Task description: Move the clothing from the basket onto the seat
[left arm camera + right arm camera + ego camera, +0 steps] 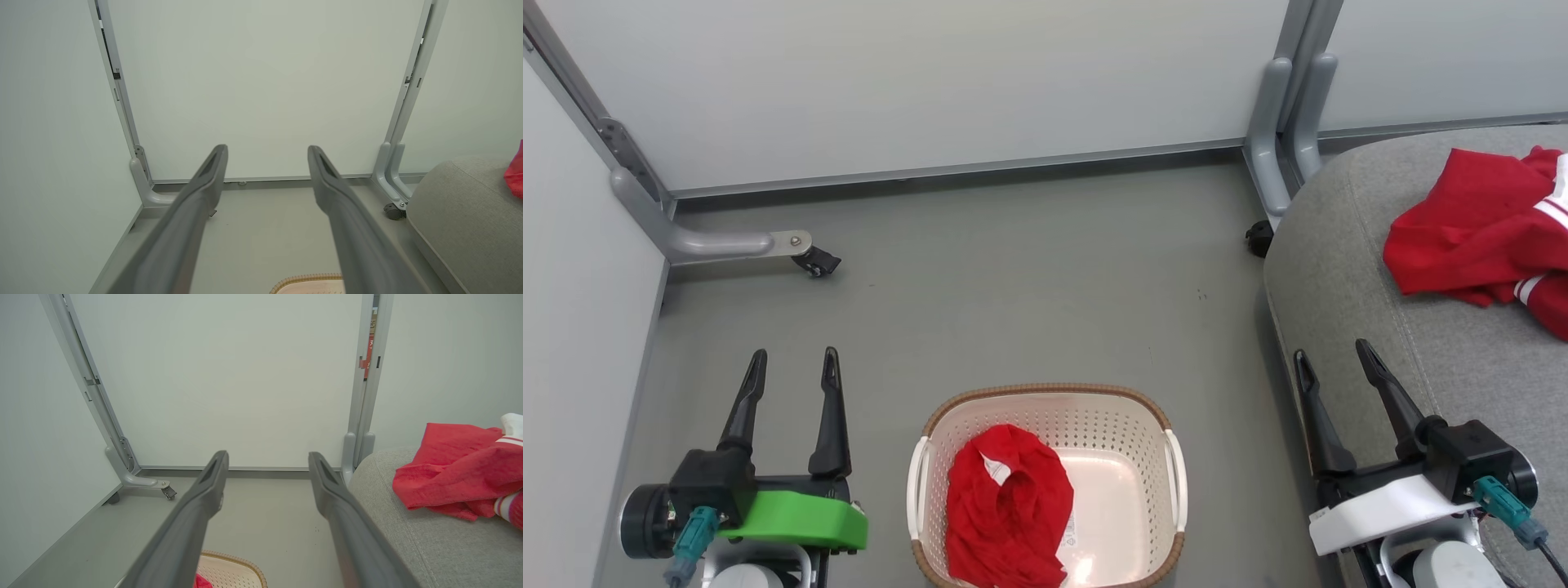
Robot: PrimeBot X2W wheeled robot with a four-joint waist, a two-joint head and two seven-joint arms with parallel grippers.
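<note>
Both my grippers stand wide and empty, with one garment moved and one not.
The seat [1347, 269] fills my right side, and the jersey [1470, 220] lies crumpled on it, well beyond my right gripper [1331, 349], which hangs over the seat's rounded edge. The basket [1045, 390] stands on the floor [1013, 269] between my grippers. The shorts [1005, 506] lie bunched in its left half, near my left gripper [795, 359] but apart from it.
</note>
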